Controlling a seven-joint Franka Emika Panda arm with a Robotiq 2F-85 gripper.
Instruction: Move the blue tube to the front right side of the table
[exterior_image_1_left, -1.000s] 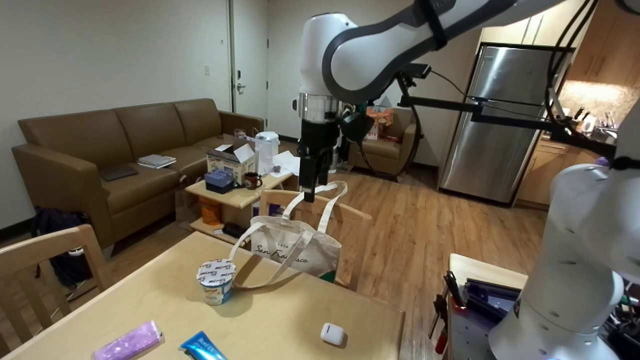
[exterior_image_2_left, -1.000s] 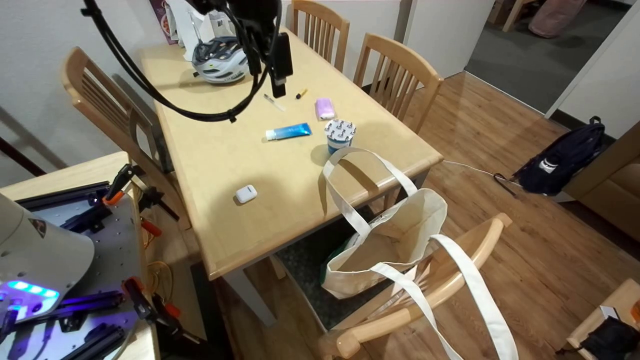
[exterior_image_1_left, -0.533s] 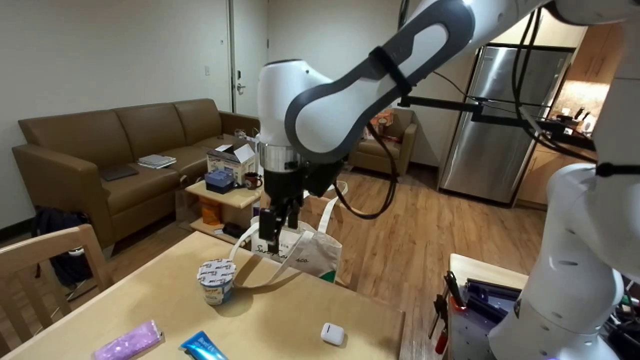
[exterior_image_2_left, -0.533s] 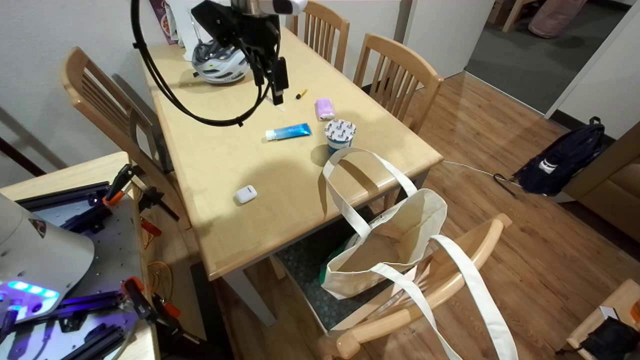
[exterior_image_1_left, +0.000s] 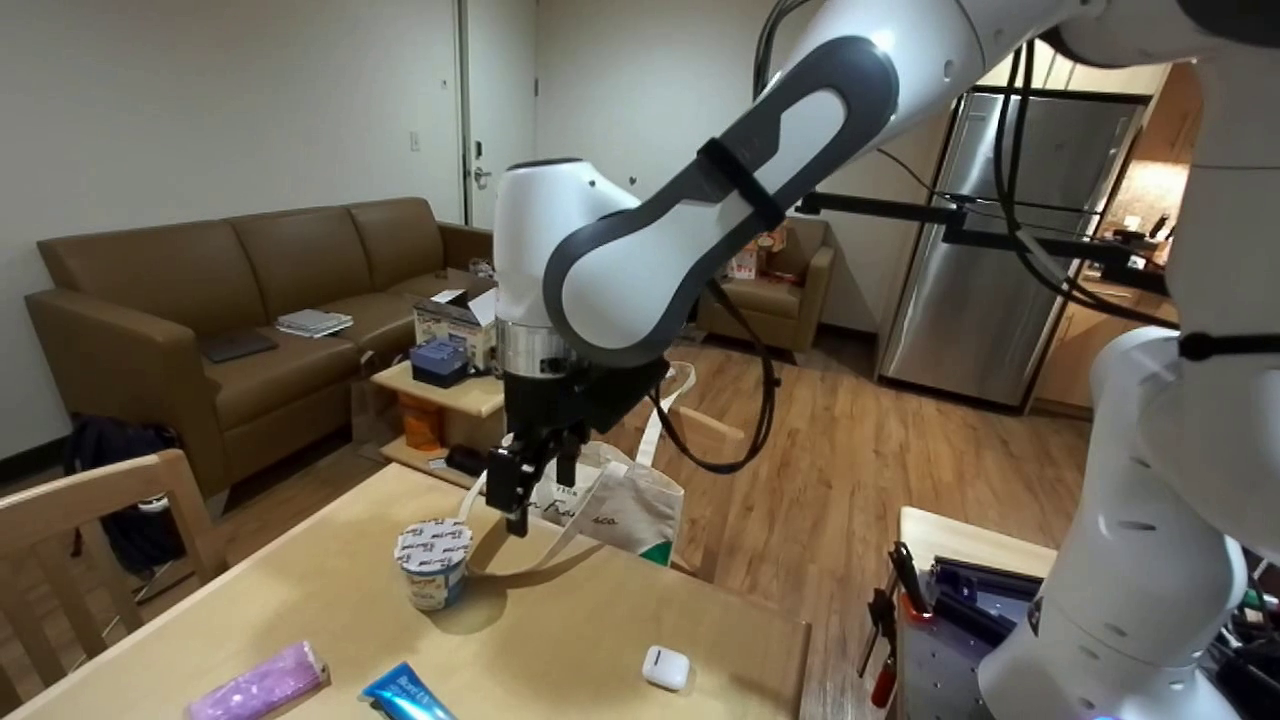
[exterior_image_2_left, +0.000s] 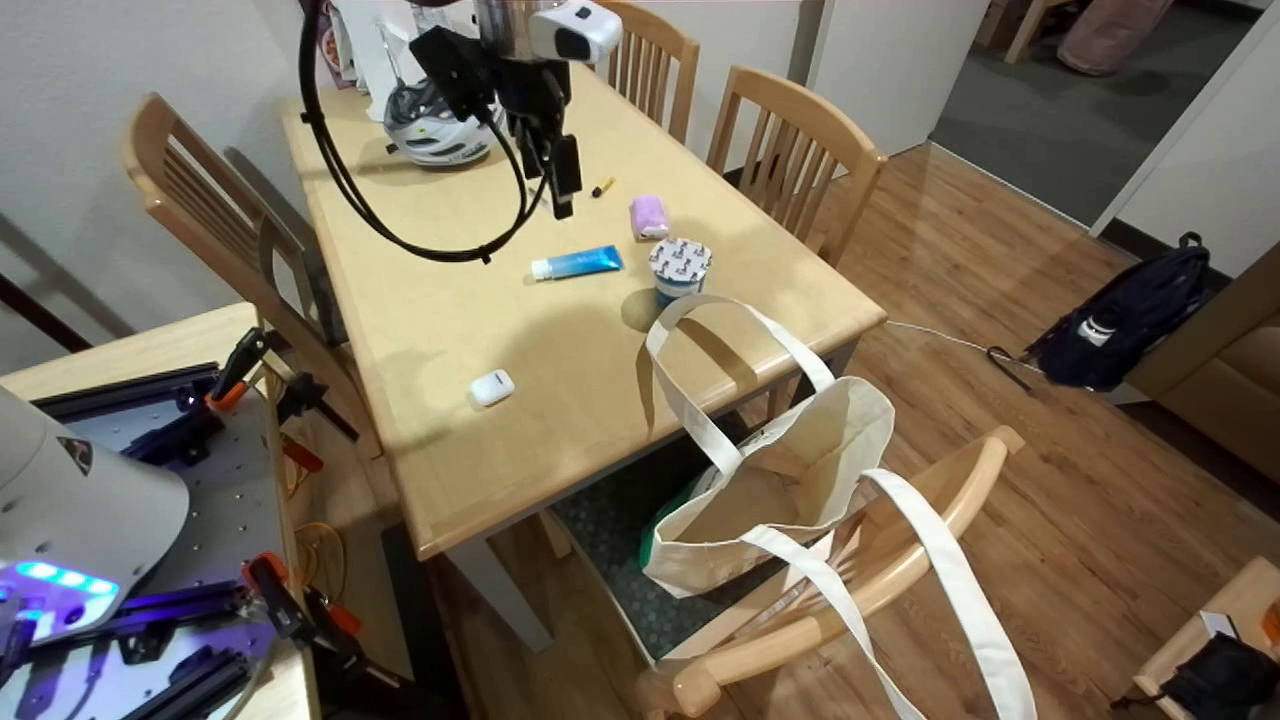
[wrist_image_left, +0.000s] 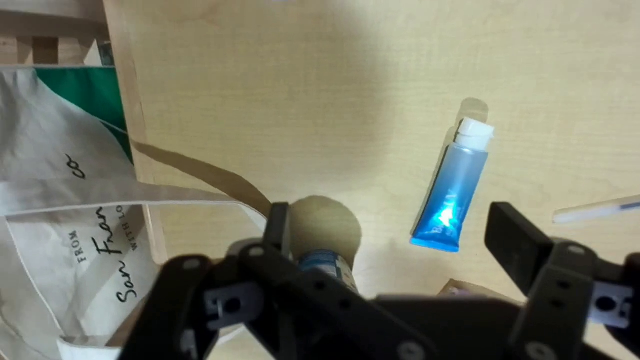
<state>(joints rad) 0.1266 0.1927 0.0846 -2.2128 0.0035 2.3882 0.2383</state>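
Blue tube (wrist_image_left: 455, 187), glossy, flattish, on smooth wooden table (wrist_image_left: 260, 90)

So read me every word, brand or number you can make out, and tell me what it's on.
"FROM": bag
"San Fran" and "co": bag, strap covering letters between
"WITH LO": bag, rest under the strap
Seemingly "Bioré U": blue tube, rest unclear
Cup and helmet: print too small or blurred

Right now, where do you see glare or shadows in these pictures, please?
Wrist view: glare on the blue tube, shadow beside the cup; in an exterior view, a bag strap shadows the table; in an exterior view, sheen on the fridge.
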